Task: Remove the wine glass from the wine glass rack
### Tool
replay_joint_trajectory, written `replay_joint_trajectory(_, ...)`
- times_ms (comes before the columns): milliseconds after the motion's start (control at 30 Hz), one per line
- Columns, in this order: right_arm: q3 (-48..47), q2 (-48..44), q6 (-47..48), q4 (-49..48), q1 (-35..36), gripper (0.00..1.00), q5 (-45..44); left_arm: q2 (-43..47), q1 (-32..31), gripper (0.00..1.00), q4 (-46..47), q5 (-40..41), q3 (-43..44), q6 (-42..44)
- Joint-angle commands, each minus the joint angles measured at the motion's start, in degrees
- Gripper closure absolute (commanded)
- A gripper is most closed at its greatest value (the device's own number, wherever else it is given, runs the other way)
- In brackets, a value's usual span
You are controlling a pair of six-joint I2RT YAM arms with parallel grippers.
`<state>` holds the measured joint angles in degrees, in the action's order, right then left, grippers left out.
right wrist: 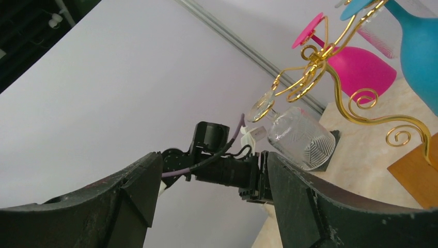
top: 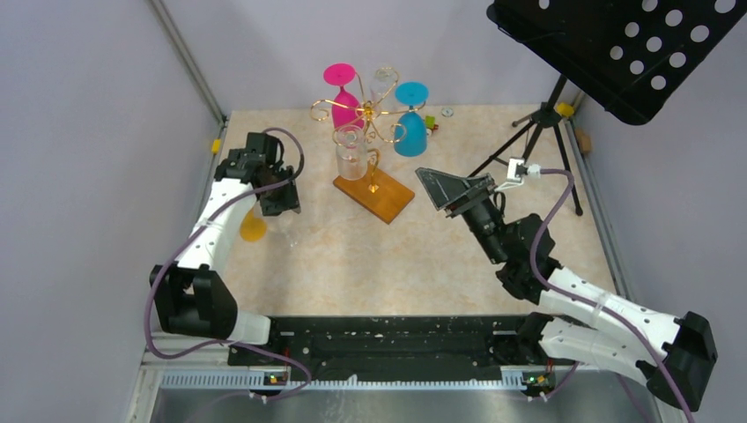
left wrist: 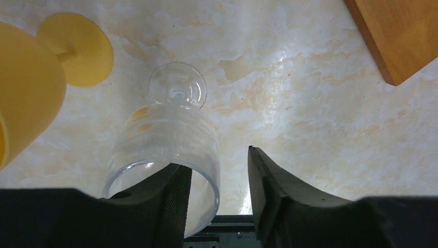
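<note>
Wine glass (left wrist: 165, 139), a clear one, is off the rack (top: 370, 115) and seems to stand foot-down on the table (left wrist: 310, 103), right under the left gripper (left wrist: 219, 165). That gripper's jaws are partly apart. One finger (left wrist: 175, 191) reaches inside the bowl, the other is outside it, and the glass wall lies between them. There is a visible gap on the outer side, so the wall looks let go rather than pinched. Just beside it stands a yellow glass (left wrist: 31, 88), also on the table and clear of the rack. A corner of the rack's wooden base (left wrist: 397, 36) shows further off.

The right gripper (right wrist: 209, 175) is spread wide and holds nothing. It hovers over the table to the right of the rack and faces it.

On the rack four glasses hang by their feet: a pink one (top: 345, 101), a blue one (top: 410, 128) and two clear ones (top: 351, 157) (top: 385, 81).

My reading is that this removal is all but done. What remains is to open fully and lift the left gripper without knocking either glass. If every glass has to come down, four more are waiting.
</note>
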<state>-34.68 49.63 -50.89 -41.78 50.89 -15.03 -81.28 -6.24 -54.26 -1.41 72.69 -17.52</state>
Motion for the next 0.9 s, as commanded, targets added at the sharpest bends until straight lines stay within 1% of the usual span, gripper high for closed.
replay_joint_trajectory(0, -6.63, 2.06, -3.27, 12.68, 0.51, 0.26, -2.82, 1.56, 0.33, 0.49, -0.10, 2.53, 4.60, 0.71)
replay_joint_trajectory(67, -9.81, 3.56, -4.10, 20.04, 0.49, 0.27, -3.19, 2.91, 0.30, 0.44, -0.22, 2.61, 5.84, 1.11)
replay_joint_trajectory(133, -13.13, 5.26, -2.99, 25.42, 0.47, 0.28, -3.05, 4.47, 0.28, 0.39, -0.09, 2.02, 7.05, 1.61)
replay_joint_trajectory(200, -16.71, 7.27, -0.85, 29.71, 0.50, 0.29, -2.44, 6.20, 0.33, 0.35, 0.17, 1.71, 8.34, 1.91)
replay_joint_trajectory(333, -24.18, 12.60, 3.36, 36.64, 0.44, 0.34, -0.36, 11.22, 0.34, 0.27, 2.58, -2.41, 9.12, 2.10)
replay_joint_trajectory(400, -25.75, 15.11, 4.97, 35.66, 0.49, 0.34, 1.01, 12.99, 0.32, 0.18, 3.14, -4.76, 9.47, 1.55)
replay_joint_trajectory(433, -26.24, 16.28, 5.23, 34.71, 0.46, 0.34, 1.75, 13.51, 0.28, 0.11, 3.12, -6.15, 9.80, 1.01)
replay_joint_trajectory(467, -26.90, 17.36, 4.62, 33.92, 0.44, 0.34, 2.36, 13.87, 0.34, 0.08, 2.83, -7.53, 10.16, 0.59)
replay_joint_trajectory(500, -27.33, 18.35, 4.31, 32.30, 0.50, 0.34, 3.85, 14.05, 0.30, 0.06, 2.46, -8.52, 10.75, 0.04)
replay_joint_trajectory(533, -27.76, 19.21, 3.81, 29.95, 0.52, 0.34, 5.20, 14.37, 0.32, 0.05, 2.21, -9.31, 10.80, -0.30)
replay_joint_trajectory(633, -27.89, 21.91, -4.02, 25.31, 0.57, 0.34, 4.82, 16.01, 0.33, 0.03, 2.99, -10.07, 9.59, -1.58)
replay_joint_trajectory(733, -27.58, 23.83, -9.83, 19.60, 2.12, 0.36, 0.50, 17.20, 0.33, 0.03, 4.12, -9.38, 9.54, -3.13)
replay_joint_trajectory(800, -29.73, 25.76, -11.76, 19.24, 2.86, 0.39, -1.59, 17.49, 0.35, 0.03, 4.16, -8.80, 10.56, -3.69)
replay_joint_trajectory(867, -32.76, 27.83, -14.22, 21.57, 3.46, 0.47, -4.04, 18.63, 0.30, 0.04, 5.60, -10.42, 9.81, -3.60)
